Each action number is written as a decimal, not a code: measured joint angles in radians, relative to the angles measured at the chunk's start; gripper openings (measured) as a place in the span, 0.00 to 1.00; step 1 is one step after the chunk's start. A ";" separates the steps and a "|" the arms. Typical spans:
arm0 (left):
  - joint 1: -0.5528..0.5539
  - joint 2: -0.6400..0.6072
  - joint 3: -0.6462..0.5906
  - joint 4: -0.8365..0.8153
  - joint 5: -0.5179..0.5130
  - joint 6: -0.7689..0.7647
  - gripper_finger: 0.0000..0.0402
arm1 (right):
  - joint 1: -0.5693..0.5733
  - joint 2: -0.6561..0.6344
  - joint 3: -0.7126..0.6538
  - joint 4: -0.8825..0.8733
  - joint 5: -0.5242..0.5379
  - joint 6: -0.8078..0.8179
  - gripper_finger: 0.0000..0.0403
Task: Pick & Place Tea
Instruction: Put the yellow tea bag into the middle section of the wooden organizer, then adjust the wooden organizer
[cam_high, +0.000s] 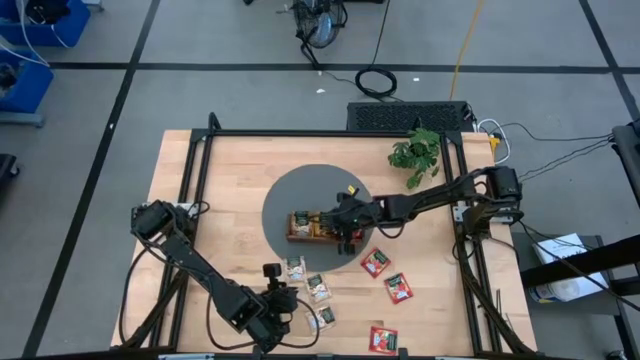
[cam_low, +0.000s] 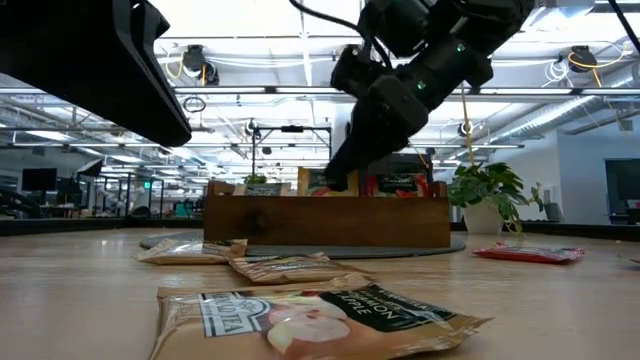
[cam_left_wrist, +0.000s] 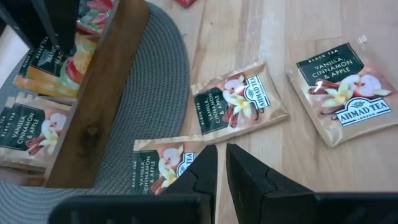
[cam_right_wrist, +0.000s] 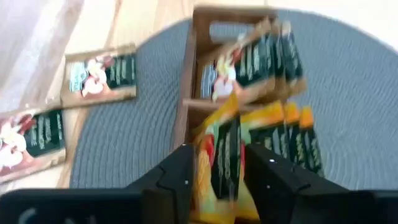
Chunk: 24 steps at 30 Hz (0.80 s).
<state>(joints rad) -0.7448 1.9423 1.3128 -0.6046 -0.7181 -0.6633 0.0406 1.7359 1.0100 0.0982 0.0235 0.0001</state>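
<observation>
The right gripper (cam_right_wrist: 214, 171) hangs over a brown wooden tray (cam_high: 300, 236) on a round grey woven mat (cam_high: 290, 195), fingers spread around an orange-yellow tea packet (cam_right_wrist: 225, 158) standing on edge in the middle compartment. Flat beige vanilla packets (cam_left_wrist: 238, 98) lie on the bare plank table (cam_high: 200, 180) beside the mat, red packets (cam_high: 376, 262) farther off. The left gripper (cam_left_wrist: 221, 168) hovers nearby, fingers nearly together, holding nothing.
</observation>
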 joint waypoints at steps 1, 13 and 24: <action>0.000 0.000 0.000 -0.001 0.000 -0.005 0.10 | 0.000 -0.009 0.000 0.000 0.000 -0.012 0.35; -0.003 0.000 0.000 -0.254 -0.034 -0.313 0.10 | 0.109 -0.188 -0.028 -0.182 0.168 0.027 0.26; 0.030 0.000 0.000 -0.339 -0.070 -0.499 0.10 | 0.411 -0.217 -0.416 0.401 0.368 0.059 0.03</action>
<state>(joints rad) -0.7149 1.9423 1.3128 -0.9439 -0.7877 -1.1621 0.4520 1.5188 0.5943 0.4988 0.3912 0.0593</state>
